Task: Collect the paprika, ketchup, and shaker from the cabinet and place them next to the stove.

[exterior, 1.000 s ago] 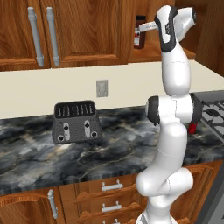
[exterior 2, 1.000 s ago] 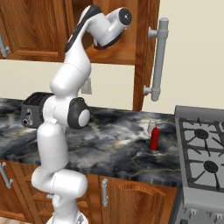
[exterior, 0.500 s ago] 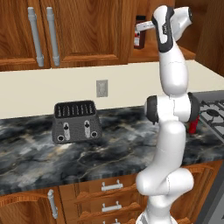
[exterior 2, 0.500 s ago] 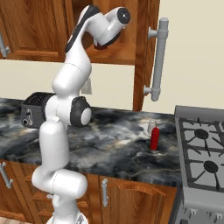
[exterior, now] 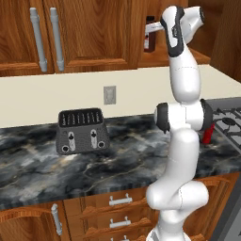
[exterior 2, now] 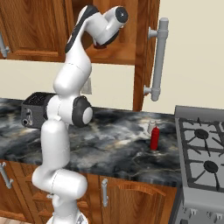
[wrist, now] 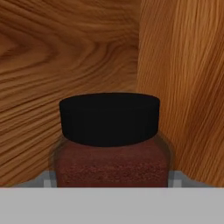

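Note:
The paprika [wrist: 109, 131], a dark brown jar with a black cap, stands close in front of the hand, in the corner of the wooden cabinet [exterior: 188, 56]. My gripper [wrist: 111, 177] is open, with one grey fingertip just outside each side of the jar. From the left base view the gripper [exterior: 153, 29] reaches into the nook at the paprika [exterior: 148, 37]. The red ketchup [exterior 2: 154, 138] stands on the counter left of the stove [exterior 2: 201, 148]. The small pale shaker [exterior 2: 151, 126] sits just behind it. The arm partly hides the ketchup [exterior: 207, 134].
A black toaster [exterior: 81, 131] sits on the dark marble counter [exterior: 117, 160] at the left. Closed wooden doors with grey bar handles [exterior: 43, 40] hang left of the nook. An open door with a grey handle [exterior 2: 158, 61] stands to its right.
The hand has pushed a little farther into the cabinet toward the paprika. The jar, ketchup and shaker have stayed where they were.

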Motion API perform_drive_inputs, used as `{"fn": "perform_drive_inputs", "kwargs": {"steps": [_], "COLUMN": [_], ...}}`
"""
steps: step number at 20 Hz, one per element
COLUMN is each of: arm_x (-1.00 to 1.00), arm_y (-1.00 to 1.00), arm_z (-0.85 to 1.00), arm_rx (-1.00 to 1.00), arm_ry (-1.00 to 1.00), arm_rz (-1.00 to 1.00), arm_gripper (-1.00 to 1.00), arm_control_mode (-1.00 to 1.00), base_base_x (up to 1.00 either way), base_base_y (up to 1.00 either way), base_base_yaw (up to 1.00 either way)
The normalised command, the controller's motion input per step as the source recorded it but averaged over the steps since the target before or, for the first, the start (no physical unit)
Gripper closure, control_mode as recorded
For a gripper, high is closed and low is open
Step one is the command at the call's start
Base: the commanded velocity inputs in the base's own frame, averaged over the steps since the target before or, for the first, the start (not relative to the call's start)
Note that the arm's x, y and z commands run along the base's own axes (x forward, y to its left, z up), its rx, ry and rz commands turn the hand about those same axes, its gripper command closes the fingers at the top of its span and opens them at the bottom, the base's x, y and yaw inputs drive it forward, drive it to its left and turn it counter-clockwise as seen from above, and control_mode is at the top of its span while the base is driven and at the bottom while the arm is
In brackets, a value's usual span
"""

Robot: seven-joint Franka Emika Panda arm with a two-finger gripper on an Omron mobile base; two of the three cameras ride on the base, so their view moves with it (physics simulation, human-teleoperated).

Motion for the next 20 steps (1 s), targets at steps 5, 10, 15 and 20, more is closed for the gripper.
{"fn": "perform_drive_inputs", "kwargs": {"steps": [5,10,15,20], "arm_x": [-0.02,-0.63,-1.00,-1.00], "arm_y": [0.00,-0.05,-0.13,0.24], "arm_z": [-0.05,-0.07,-0.11,-0.62], "arm_rx": [0.00,0.02,0.05,0.00], "arm_ry": [0.00,-0.07,-0.15,-0.13], "arm_rz": [0.00,0.00,-0.01,-0.04], "arm_gripper": [1.00,1.00,1.00,1.00], "arm_control_mode": [-1.00,-1.00,-1.00,-1.00], "base_base_x": [0.00,0.00,0.00,0.00], "base_base_y": [0.00,0.00,0.00,0.00], "base_base_yaw": [0.00,0.00,0.00,0.00]}}
